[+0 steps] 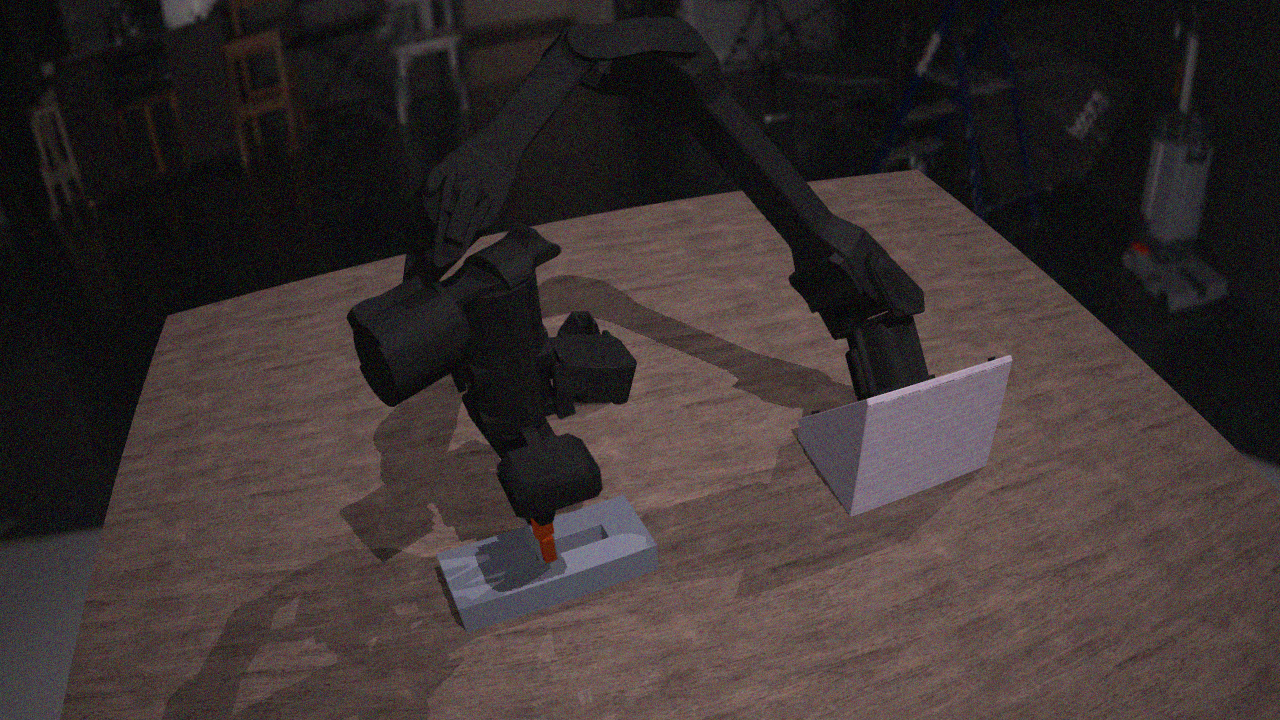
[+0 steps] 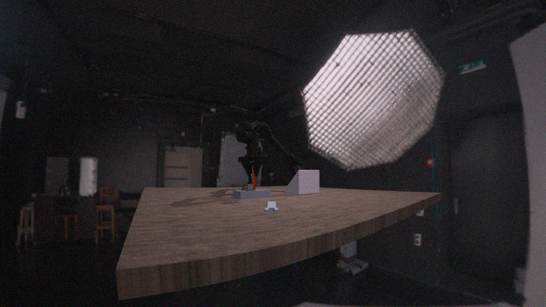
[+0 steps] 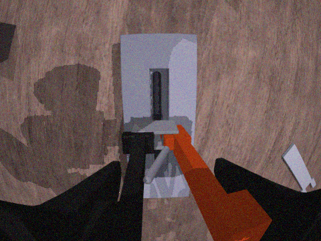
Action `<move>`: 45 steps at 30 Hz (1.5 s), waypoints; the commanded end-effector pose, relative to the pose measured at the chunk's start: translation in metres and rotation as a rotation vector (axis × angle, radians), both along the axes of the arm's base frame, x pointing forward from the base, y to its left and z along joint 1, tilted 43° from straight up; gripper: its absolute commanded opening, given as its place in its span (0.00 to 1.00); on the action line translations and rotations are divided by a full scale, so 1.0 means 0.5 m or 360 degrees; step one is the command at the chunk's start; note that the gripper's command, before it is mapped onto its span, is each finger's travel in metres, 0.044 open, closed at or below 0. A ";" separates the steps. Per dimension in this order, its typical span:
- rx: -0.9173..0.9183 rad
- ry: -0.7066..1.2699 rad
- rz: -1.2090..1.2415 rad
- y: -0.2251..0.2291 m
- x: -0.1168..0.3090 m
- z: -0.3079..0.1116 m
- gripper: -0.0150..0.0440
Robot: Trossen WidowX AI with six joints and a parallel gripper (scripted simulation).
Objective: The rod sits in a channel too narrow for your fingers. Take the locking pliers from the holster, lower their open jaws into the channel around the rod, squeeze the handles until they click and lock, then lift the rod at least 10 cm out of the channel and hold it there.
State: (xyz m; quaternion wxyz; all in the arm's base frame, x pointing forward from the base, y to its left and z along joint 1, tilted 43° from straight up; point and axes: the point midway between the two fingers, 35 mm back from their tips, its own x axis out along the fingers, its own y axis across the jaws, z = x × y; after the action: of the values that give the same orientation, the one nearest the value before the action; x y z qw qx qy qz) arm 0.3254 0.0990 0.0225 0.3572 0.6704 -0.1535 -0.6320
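My gripper (image 1: 542, 517) (image 2: 253, 173) (image 3: 168, 167) is shut on the locking pliers (image 1: 546, 542) (image 2: 251, 181) (image 3: 200, 181), which point down with the orange handle on the right and the black handle on the left in the wrist view. The dark rod (image 3: 156, 92) lies lengthwise in the channel of the grey block (image 1: 572, 594) (image 2: 248, 194) (image 3: 137, 67). The pliers' grey jaw end (image 3: 160, 126) is low over the block and overlaps the rod's near end in the wrist view. Its lower tips are hidden, so I cannot tell whether they are inside the channel or around the rod.
A pale wedge-shaped box (image 1: 930, 438) (image 2: 308, 182) stands in front of the arm's base. A small pale piece (image 2: 271, 206) (image 3: 297, 167) lies on the wooden table (image 1: 760, 626) (image 2: 190, 236) (image 3: 254, 84). A dark block (image 3: 6, 41), possibly the holster, shows at the wrist view's left edge.
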 end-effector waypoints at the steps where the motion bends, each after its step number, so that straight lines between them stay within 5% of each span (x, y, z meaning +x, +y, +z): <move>1: -0.0006 -0.0005 0.0007 -0.002 0.002 0.003 0.73; 45: -0.0007 -0.0005 0.0007 -0.009 0.004 0.009 0.63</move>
State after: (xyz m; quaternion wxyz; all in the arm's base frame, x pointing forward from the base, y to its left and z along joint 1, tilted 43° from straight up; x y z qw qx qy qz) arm 0.3271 0.0955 0.0258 0.3562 0.6714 -0.1542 -0.6313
